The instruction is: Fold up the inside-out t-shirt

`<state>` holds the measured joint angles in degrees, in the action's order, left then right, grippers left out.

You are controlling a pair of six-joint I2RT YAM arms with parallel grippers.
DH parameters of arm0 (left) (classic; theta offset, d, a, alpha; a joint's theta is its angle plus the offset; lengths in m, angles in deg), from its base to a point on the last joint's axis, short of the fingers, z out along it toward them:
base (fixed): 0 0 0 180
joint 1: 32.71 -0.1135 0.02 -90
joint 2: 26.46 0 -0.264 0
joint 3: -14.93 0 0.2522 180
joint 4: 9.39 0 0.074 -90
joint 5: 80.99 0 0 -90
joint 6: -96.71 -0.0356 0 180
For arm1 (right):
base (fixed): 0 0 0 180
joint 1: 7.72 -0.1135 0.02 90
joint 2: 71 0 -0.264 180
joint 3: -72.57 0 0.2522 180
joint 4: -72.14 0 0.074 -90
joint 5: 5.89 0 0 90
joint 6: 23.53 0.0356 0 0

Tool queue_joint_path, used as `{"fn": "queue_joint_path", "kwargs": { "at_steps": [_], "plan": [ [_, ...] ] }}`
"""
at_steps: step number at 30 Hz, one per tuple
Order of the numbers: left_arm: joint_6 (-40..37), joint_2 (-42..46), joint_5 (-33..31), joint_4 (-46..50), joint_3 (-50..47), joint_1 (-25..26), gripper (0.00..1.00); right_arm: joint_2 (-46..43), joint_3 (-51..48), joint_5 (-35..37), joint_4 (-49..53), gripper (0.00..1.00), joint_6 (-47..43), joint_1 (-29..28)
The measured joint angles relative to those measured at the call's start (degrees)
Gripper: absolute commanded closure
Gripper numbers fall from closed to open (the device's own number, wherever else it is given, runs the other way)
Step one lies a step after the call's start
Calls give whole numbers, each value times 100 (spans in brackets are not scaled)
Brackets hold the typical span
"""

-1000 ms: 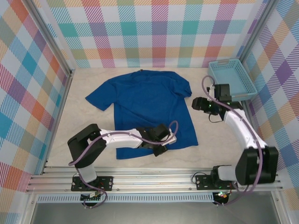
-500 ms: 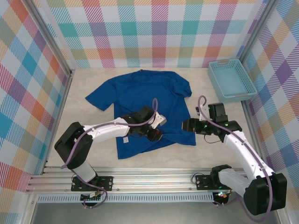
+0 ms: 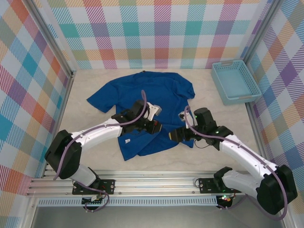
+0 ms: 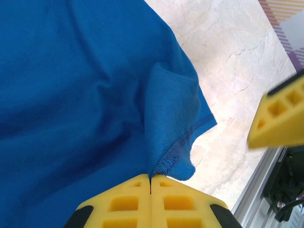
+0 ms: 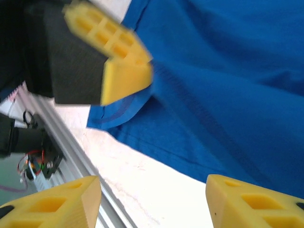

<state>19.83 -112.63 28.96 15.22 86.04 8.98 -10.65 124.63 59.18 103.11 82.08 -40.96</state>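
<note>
The inside-out t-shirt [image 3: 142, 95] is royal blue and lies spread on the pale table, collar toward the back wall. My left gripper [image 3: 156, 127] is shut on its bottom hem, which it holds lifted and folded back over the shirt's lower half. In the left wrist view the yellow fingers [image 4: 128, 202] pinch the stitched hem edge [image 4: 173, 159]. My right gripper [image 3: 175, 135] hovers open just right of the left one, over the shirt's lower right edge. Its fingertips [image 5: 52, 204] stand wide apart above bare table and the blue cloth [image 5: 228, 95], holding nothing.
A light-blue plastic basket [image 3: 235, 81] stands at the back right by the wall. Bare table [image 3: 85, 142] lies to the left and in front of the shirt. The metal rail [image 3: 156, 183] runs along the near edge. The two grippers are close together.
The left gripper has carried the hem up and back over the shirt. The right arm has swung from beside the basket to the shirt's lower right edge, its jaws narrowing somewhat.
</note>
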Motion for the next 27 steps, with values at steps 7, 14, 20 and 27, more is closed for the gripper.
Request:
{"fn": "queue_joint_path", "kwargs": {
  "at_steps": [7, 14, 20, 27],
  "plan": [
    [247, 455, 151, -52, -2, -474, 100, 411, -881, 905, -1665, 74, -282, -1298],
    [358, 730, 258, 118, 146, -623, 100, 2367, -870, 2118, -3657, 80, -669, -1606],
    [380, 804, 249, 431, 588, -623, 100, 3477, -348, 3056, -4682, 83, -1145, -1788],
    [376, 826, 251, 625, 850, -623, 100, 4197, 251, 3886, -5029, 84, -1351, -1823]
  ]
}}
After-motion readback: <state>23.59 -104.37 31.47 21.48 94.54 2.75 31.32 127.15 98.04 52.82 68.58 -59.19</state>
